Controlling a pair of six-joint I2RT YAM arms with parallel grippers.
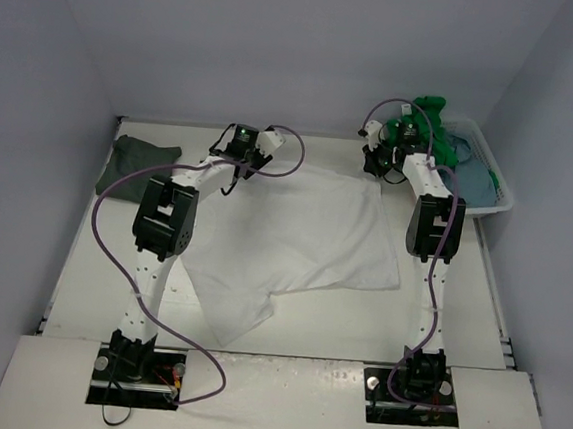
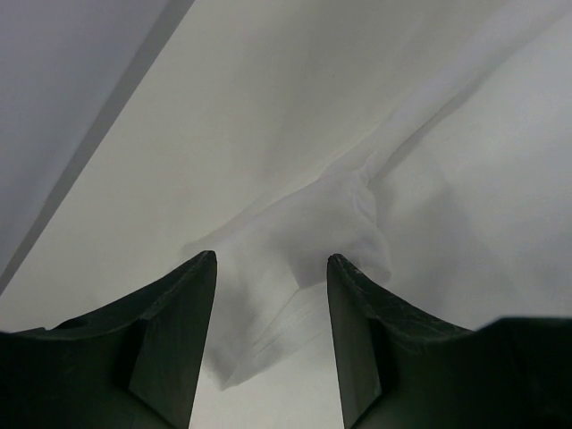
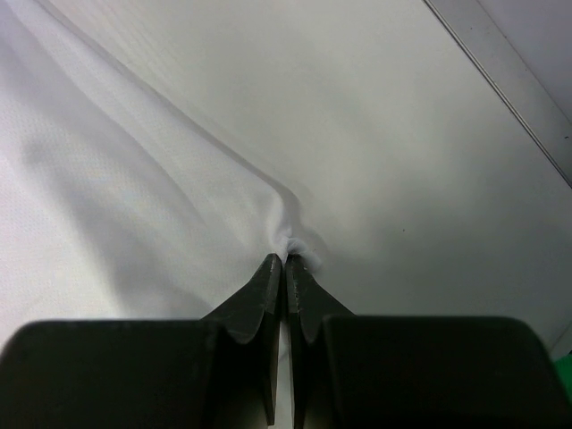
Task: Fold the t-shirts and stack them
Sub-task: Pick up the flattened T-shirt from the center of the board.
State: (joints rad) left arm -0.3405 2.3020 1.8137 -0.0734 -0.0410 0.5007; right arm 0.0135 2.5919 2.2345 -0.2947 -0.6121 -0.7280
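A white t-shirt (image 1: 305,236) lies spread across the middle of the table, one sleeve trailing toward the near edge. My left gripper (image 1: 232,177) hovers at its far left corner, jaws open. In the left wrist view (image 2: 271,264) a crumpled corner of the white t-shirt (image 2: 304,241) lies between and below the fingers. My right gripper (image 1: 376,169) is at the far right corner, shut (image 3: 286,259) on a pinch of the white cloth (image 3: 134,197). A dark grey t-shirt (image 1: 135,163) lies at the back left. Green (image 1: 431,112) and blue-grey (image 1: 473,181) t-shirts sit in the basket.
The white slotted basket (image 1: 502,198) stands at the back right, against the right wall. Walls close in the table on the left, back and right. Bare tabletop (image 1: 79,287) shows to the left of the white t-shirt and along the near edge.
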